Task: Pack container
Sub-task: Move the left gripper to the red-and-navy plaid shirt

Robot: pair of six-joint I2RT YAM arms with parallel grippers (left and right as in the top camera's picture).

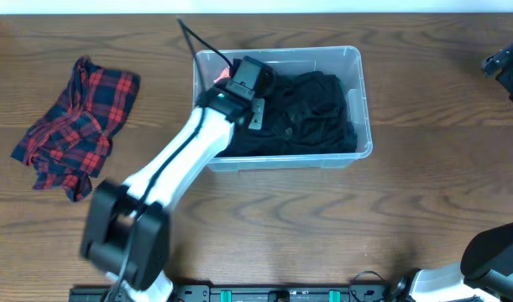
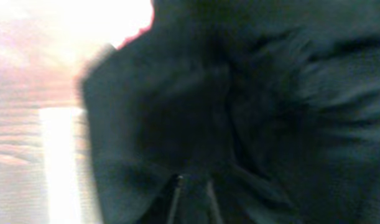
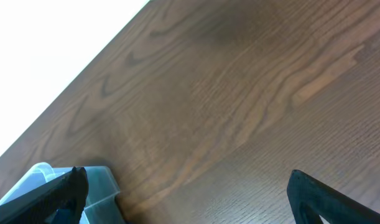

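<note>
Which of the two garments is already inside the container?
The black one, bunched inside the container under the left gripper. The red plaid one lies outside it on the table.

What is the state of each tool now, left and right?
Left tool: nearly closed; whether it is starting to open cannot be told; its tips are at the black cloth inside the container.
Right tool: open, holding nothing.

One clear container [image 1: 358, 64], one black garment [image 1: 315, 113], one red plaid cloth [image 1: 75, 126], one wooden table [image 1: 323, 226].
</note>
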